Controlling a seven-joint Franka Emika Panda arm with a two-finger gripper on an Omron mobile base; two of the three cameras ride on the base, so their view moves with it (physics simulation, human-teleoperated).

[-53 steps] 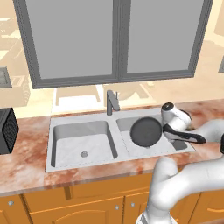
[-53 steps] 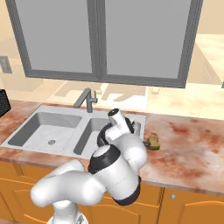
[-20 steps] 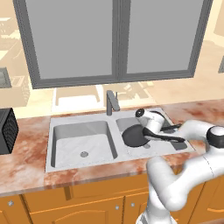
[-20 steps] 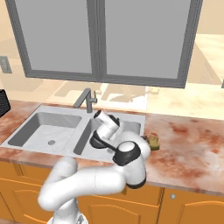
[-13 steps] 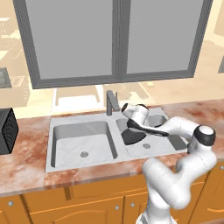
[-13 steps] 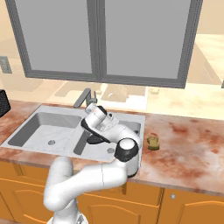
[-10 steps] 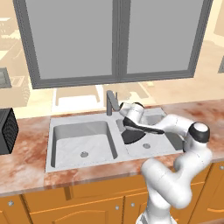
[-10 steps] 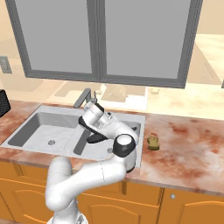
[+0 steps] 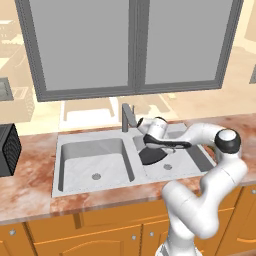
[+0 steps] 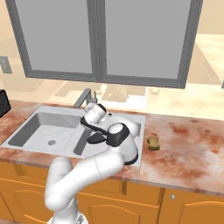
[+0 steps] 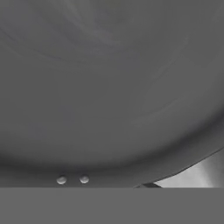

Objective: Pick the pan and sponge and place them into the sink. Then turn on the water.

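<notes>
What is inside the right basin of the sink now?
The pan sits tilted in the sink, against the divider, with the hand over it. A drain shows; the basin floor beneath the pan is covered.

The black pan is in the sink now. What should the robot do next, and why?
Probably let go fully and lift the hand up out of the basin. The round black frying pan already sits in the right bowl of the grey metal double sink, while the small yellow sponge lies on the reddish stone counter to the right, not yet picked up.
</notes>
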